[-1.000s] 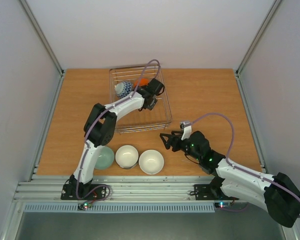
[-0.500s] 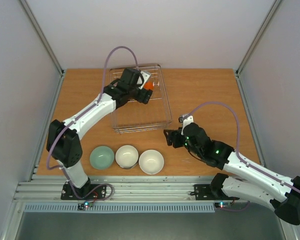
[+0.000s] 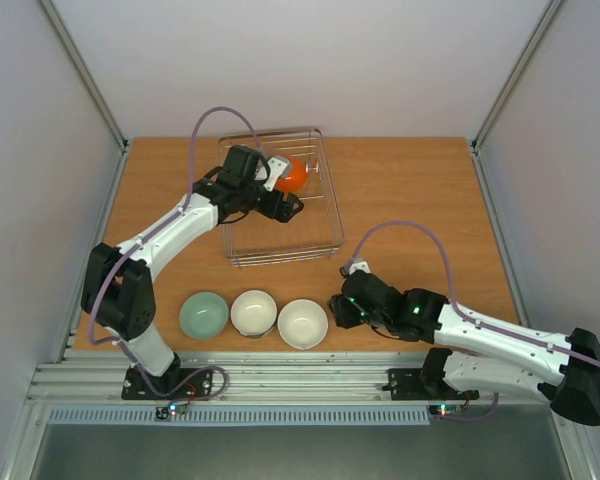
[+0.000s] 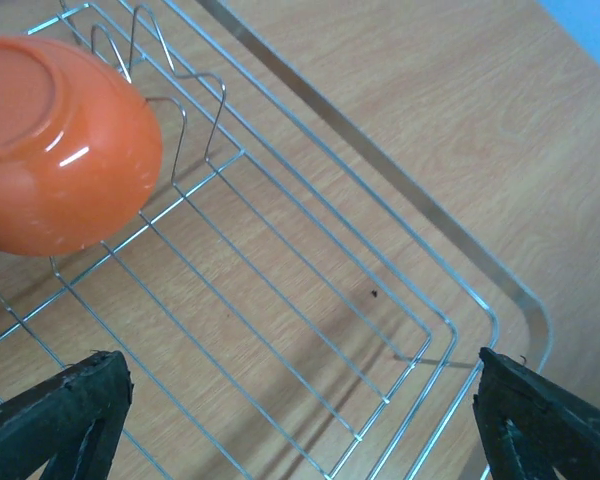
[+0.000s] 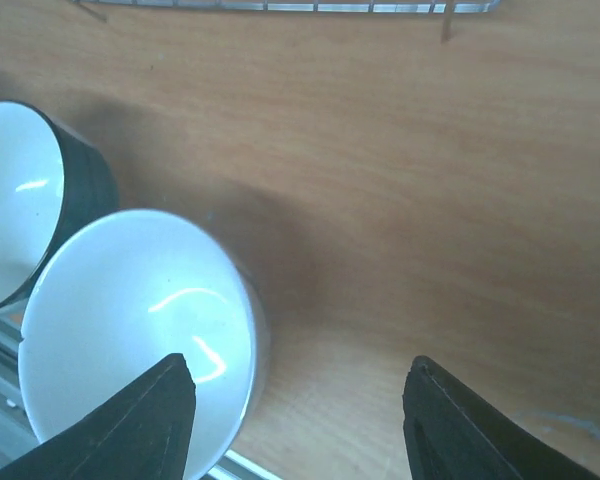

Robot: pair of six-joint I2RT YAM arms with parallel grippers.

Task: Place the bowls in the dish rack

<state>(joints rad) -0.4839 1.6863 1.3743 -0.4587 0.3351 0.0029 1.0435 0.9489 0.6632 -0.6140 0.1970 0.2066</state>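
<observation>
The wire dish rack (image 3: pixel 315 240) stands at the table's middle back. An orange bowl (image 3: pixel 293 175) leans on its tines at the far end, and it also shows in the left wrist view (image 4: pixel 60 150). My left gripper (image 3: pixel 283 207) hovers open and empty over the rack floor (image 4: pixel 310 290), near that bowl. Three bowls sit in a row at the front: pale green (image 3: pixel 203 315), white (image 3: pixel 253 312), white (image 3: pixel 302 323). My right gripper (image 3: pixel 336 309) is open; its jaws straddle the right rim of the rightmost white bowl (image 5: pixel 130 330). The blue-patterned bowl is hidden.
The white bowl beside it (image 5: pixel 15 225) shows a dark outside in the right wrist view. The rack's near edge (image 5: pixel 280 5) lies just beyond the right gripper. The table's metal front rail (image 3: pixel 300 375) runs close in front of the bowls.
My left gripper has risen over the rack, uncovering more of the orange bowl. My right gripper has moved nearer, down to the rightmost white bowl.
</observation>
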